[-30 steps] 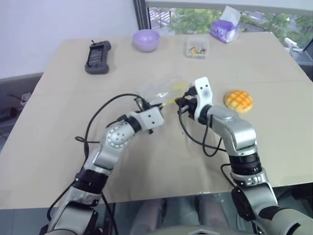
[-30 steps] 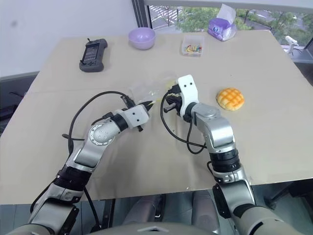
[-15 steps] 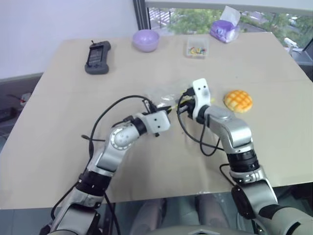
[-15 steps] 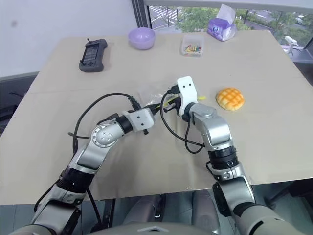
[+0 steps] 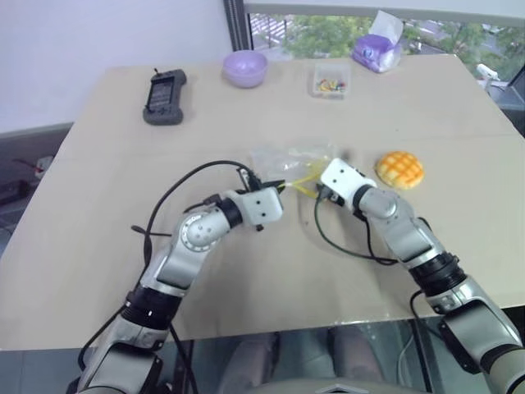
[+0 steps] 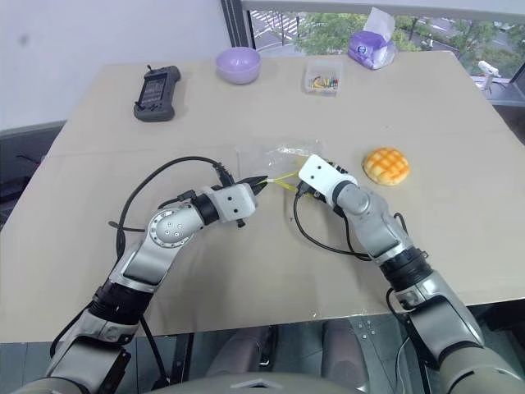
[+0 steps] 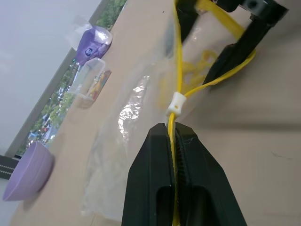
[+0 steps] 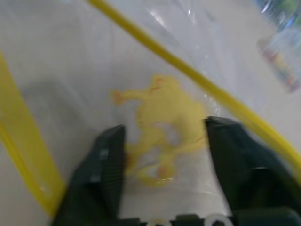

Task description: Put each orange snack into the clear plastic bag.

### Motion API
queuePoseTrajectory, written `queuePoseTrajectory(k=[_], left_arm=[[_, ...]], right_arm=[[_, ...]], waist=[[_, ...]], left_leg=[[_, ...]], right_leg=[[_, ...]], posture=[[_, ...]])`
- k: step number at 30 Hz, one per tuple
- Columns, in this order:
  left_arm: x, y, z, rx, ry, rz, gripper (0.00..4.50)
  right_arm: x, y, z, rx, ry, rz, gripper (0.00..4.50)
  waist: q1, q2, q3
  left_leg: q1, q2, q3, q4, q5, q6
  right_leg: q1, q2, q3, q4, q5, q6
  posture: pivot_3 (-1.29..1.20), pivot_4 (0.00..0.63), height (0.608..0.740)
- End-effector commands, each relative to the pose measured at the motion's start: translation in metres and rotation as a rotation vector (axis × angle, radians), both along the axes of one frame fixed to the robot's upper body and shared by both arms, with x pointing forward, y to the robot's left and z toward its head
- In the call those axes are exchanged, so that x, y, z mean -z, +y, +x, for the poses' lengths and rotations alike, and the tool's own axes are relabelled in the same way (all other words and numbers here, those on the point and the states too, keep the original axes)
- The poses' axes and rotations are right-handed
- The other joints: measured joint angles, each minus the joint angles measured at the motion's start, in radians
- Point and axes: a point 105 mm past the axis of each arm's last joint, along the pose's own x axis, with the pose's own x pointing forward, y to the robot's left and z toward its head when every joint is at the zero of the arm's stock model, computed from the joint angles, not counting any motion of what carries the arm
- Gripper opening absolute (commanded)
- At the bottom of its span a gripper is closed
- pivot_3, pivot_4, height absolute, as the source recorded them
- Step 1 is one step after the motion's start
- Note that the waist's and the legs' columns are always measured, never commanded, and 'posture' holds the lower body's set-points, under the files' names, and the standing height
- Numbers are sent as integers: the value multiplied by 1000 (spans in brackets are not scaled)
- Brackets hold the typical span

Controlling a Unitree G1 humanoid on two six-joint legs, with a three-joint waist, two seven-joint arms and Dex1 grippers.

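One orange snack [image 5: 399, 169], a round bun with a grid top, lies on the table to the right of both grippers. The clear plastic bag [image 5: 283, 158] lies crinkled mid-table with its yellow strip [image 7: 178, 70] toward me. My left gripper [image 5: 278, 185] is shut on that strip, as its wrist view shows [image 7: 174, 137]. My right gripper [image 5: 318, 185] is open at the bag's mouth, between the bag and the bun. In its wrist view the fingers [image 8: 109, 157] stand wide apart against the bag's film, with the yellow strip running past them.
At the table's far side sit a black handheld device [image 5: 165, 96], a purple bowl [image 5: 244, 66], a small clear box of colourful bits [image 5: 330, 80] and a purple tissue pack [image 5: 377, 45]. Black cables loop from both wrists over the table [image 5: 98, 213].
My right gripper has opened, rolled over and dropped lower and to the right, at the bag's mouth. The left gripper shifted slightly right early on, then held still, shut on the strip.
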Motion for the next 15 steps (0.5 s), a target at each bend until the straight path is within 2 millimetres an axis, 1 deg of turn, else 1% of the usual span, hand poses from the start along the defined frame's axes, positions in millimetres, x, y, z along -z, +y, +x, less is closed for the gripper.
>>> queuePoseTrajectory(k=[1, 4, 6, 8, 10, 13, 14, 15], left_arm=[[-16, 5, 4, -38, -73, -12, 0], [-16, 7, 7, -60, -80, -8, 0], [-17, 8, 10, -79, -86, -3, 0], [-17, 11, 13, -109, -93, 2, 0], [-18, 15, 17, -148, -101, 5, 0], [-18, 22, 22, -201, -107, 12, 0], [-18, 24, 23, -216, -109, 14, 0], [-18, 26, 24, -234, -109, 12, 0]], right_arm=[[0, -9, 2, -4, -69, -84, 4447], [-7, 2, -7, -89, -89, -88, 4447], [-8, 6, -17, -160, -80, -100, 4447], [-14, 7, -29, -211, -54, -46, 4447], [-27, 7, -40, -248, -26, 55, 4447], [-47, 0, -49, -254, 12, 184, 4447], [-52, -5, -51, -246, 25, 216, 4447], [-57, -13, -51, -220, 43, 261, 4447]], waist=[[0, 0, 0], [2, 0, 0], [3, 0, 0], [7, 0, 0], [9, 0, 0], [9, 0, 0], [9, 0, 0], [10, 0, 0]], left_leg=[[0, 0, 0, 0, 0, 0], [0, 0, 0, 0, 0, 0], [0, 0, 0, 0, 0, 0], [-1, 0, 0, 0, 0, 0], [-1, 0, 0, 0, 0, 0], [0, 0, 0, 0, 0, 0], [0, 0, -1, 1, 0, 0], [0, 0, -1, 1, 0, 0]], right_leg=[[0, 0, 0, 0, 0, 0], [0, 0, 0, 0, 0, 0], [0, 0, 0, 0, 0, 0], [0, 0, 0, 0, 0, 0], [0, 0, 0, 0, 0, 0], [0, 0, 0, 0, 0, 0], [1, 0, 0, 0, 0, 0], [1, 0, 0, 0, 0, 0]], posture=[[0, 150, 740], [0, 150, 740], [0, 150, 740], [0, 150, 740], [0, 150, 740], [0, 150, 740], [0, 150, 740], [0, 150, 740]])
